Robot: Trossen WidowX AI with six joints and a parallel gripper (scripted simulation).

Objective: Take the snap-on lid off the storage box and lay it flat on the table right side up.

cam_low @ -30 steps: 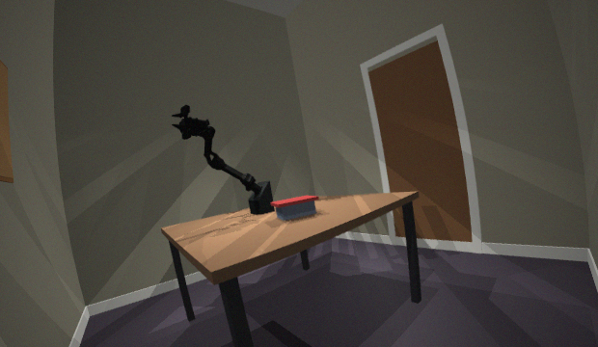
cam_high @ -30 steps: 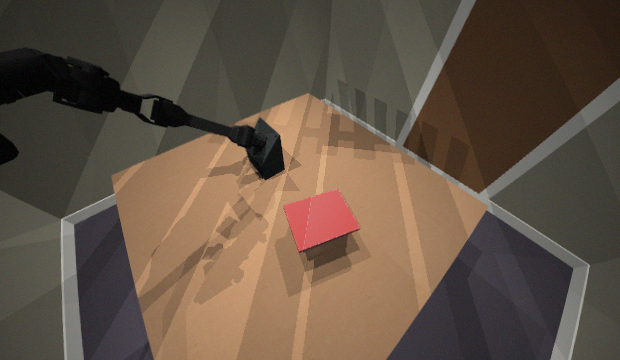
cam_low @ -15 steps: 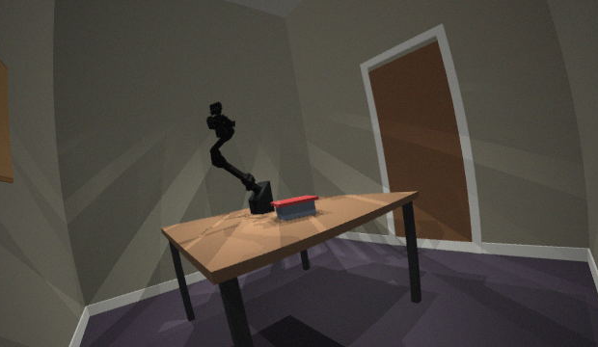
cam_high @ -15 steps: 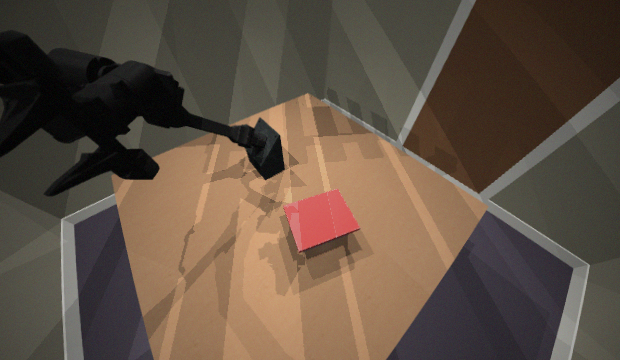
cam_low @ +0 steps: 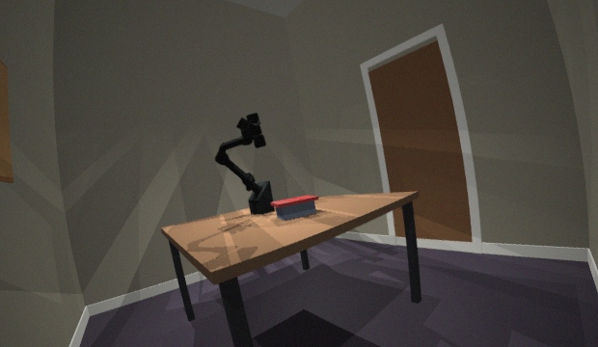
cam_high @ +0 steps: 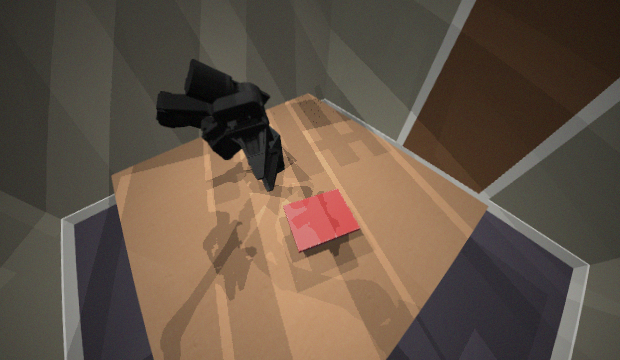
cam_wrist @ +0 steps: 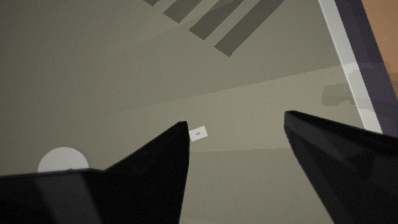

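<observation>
The red lid [cam_high: 322,220] [cam_low: 295,200] lies flat on top of the blue-grey storage box [cam_low: 296,210], which stands on the wooden table [cam_high: 160,192] [cam_low: 371,201]. The lid covers the box in the top view. My gripper [cam_high: 266,184] [cam_low: 260,146] [cam_wrist: 235,125] is partly open, with nothing between its fingers. It hangs high above the table, well above the lid and apart from it. In the wrist view the fingers point at a wall, and neither the lid nor the box shows.
The arm's base [cam_low: 261,201] stands on the table just behind and left of the box in the exterior view. A brown door [cam_high: 470,100] [cam_low: 420,140] is in the wall beyond the table. A small white wall plate [cam_wrist: 198,133] shows in the wrist view.
</observation>
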